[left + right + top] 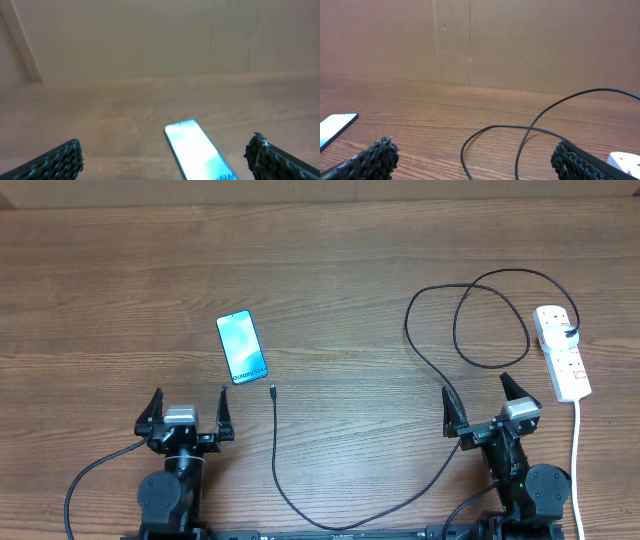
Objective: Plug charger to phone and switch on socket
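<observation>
With my left gripper (190, 405) and right gripper (476, 395) both wide open and empty at the near edge, I judge the plugging is not begun; the phone (242, 347) lies left of centre, the charger (275, 430) tip near it and the socket (562, 352) at the right edge, so next I must pinch that small tip.

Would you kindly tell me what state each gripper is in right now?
Left gripper: open, holding nothing.
Right gripper: open, holding nothing.
</observation>
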{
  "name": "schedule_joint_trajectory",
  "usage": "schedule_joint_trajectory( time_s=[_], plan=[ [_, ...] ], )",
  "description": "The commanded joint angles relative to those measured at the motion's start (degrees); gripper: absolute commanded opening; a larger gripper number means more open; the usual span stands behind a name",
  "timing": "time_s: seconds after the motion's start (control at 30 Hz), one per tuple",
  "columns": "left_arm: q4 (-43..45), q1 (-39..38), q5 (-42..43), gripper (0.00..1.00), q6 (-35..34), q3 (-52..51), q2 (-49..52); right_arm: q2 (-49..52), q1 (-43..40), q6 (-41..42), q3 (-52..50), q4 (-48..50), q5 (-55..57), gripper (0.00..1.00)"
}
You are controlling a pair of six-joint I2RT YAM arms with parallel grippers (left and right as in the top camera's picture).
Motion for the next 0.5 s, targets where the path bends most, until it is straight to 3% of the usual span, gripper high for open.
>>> schedule_joint_trajectory(
  time_s=[0.0, 0.1, 0.27, 0.47],
  plan=[
    [4.24, -0.22, 1.42, 1.00, 0.90, -0.17, -0.66, -0.17, -0.15, 3.04, -0.59, 1.33, -0.07, 1.00],
    [11.08, -0.22, 6.34, 1.00, 0.85, 0.22, -0.66, -0.17, -0.13, 7.54, -0.57, 5.90, -0.31, 1.00],
    [19.93, -0.22, 12.15, 1.00, 0.81, 3.21, -0.66, -0.17, -0.15, 7.93, 0.50, 14.12, -0.72, 1.00],
    [19.61, -0.22, 12.09, 1.00, 0.26, 12.79, -0.63, -0.17, -0.15, 7.72, 7.65, 14.34, -0.66, 1.00]
  ],
)
